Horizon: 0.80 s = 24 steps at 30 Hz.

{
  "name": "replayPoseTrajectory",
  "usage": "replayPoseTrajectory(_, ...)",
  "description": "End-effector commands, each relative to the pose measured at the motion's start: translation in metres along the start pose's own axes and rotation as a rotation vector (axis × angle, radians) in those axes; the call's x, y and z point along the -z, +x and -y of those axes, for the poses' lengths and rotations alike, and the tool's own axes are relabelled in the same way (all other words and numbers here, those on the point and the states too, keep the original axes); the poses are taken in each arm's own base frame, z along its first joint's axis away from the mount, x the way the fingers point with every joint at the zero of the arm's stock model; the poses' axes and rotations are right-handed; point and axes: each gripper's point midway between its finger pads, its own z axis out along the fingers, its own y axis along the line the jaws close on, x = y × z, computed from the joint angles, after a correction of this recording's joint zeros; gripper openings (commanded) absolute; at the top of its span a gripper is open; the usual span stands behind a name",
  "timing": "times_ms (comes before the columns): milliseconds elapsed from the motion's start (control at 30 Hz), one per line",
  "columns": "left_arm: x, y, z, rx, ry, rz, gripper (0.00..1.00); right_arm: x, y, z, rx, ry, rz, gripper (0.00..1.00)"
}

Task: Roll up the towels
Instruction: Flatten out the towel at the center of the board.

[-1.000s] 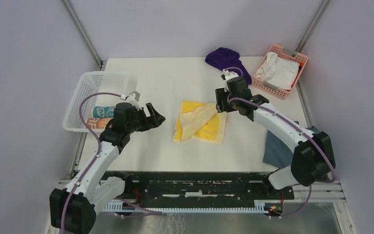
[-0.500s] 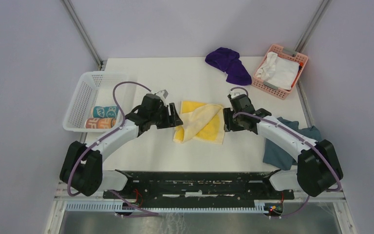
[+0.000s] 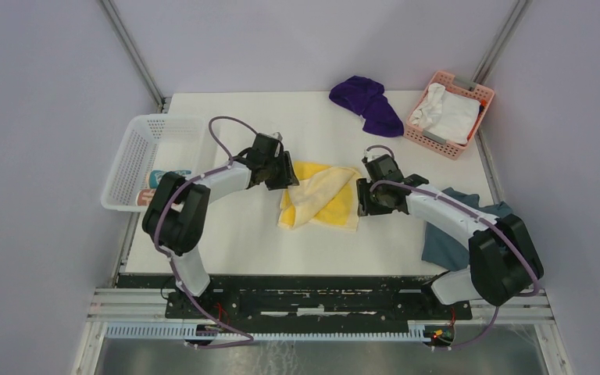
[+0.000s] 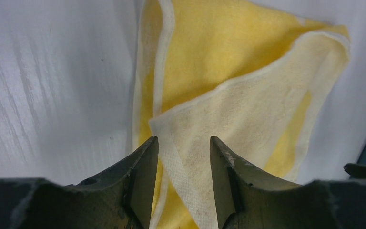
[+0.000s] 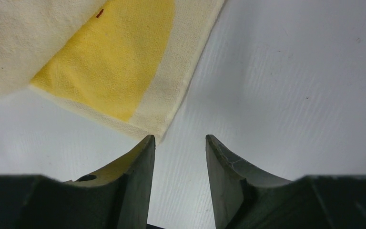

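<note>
A pale yellow towel (image 3: 324, 205) lies mid-table with one pale flap folded diagonally across it. My left gripper (image 3: 287, 175) is open at its far left corner. In the left wrist view the fingers (image 4: 143, 162) straddle the corner of the folded flap of the towel (image 4: 219, 71). My right gripper (image 3: 362, 200) is open and empty at the towel's right edge. In the right wrist view its left fingertip (image 5: 148, 145) sits at a corner of the towel (image 5: 109, 71). A deep purple towel (image 3: 369, 101) lies crumpled at the back. Rolled teal (image 3: 156, 179) and peach (image 3: 144, 200) towels lie in the white basket (image 3: 148, 129).
A pink basket (image 3: 469, 92) at the back right holds a white cloth (image 3: 447, 113). A dull blue-grey cloth (image 3: 449, 238) lies at the right under my right arm. The left arm stretches over the white basket's near corner.
My left gripper has swung right from near the basket to the towel's far left corner. My right gripper has come nearer along the towel's right edge. The towel has not moved.
</note>
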Motion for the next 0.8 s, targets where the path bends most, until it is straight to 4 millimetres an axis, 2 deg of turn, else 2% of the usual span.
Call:
replayPoseTrajectory(0,-0.006,-0.021,-0.004,-0.011,-0.06,0.041,0.51,-0.003,-0.001,-0.007,-0.005,-0.023,0.005,0.51)
replayPoseTrajectory(200,0.005,-0.032,-0.013,-0.035,-0.13,0.087,0.52,-0.008,0.005,-0.012,0.009,-0.035,-0.024,0.5)
replayPoseTrajectory(367,-0.005,-0.024,-0.01,-0.042,-0.109,0.043,0.52,-0.013,0.008,-0.014,0.015,-0.027,-0.043,0.49)
replayPoseTrajectory(567,-0.014,-0.021,-0.003,-0.044,-0.074,0.029,0.45,-0.013,0.01,-0.016,0.039,-0.003,-0.054,0.48)
replayPoseTrajectory(767,-0.02,-0.017,-0.007,-0.045,-0.081,0.009,0.43,-0.015,0.015,-0.016,0.058,0.019,-0.075,0.46)
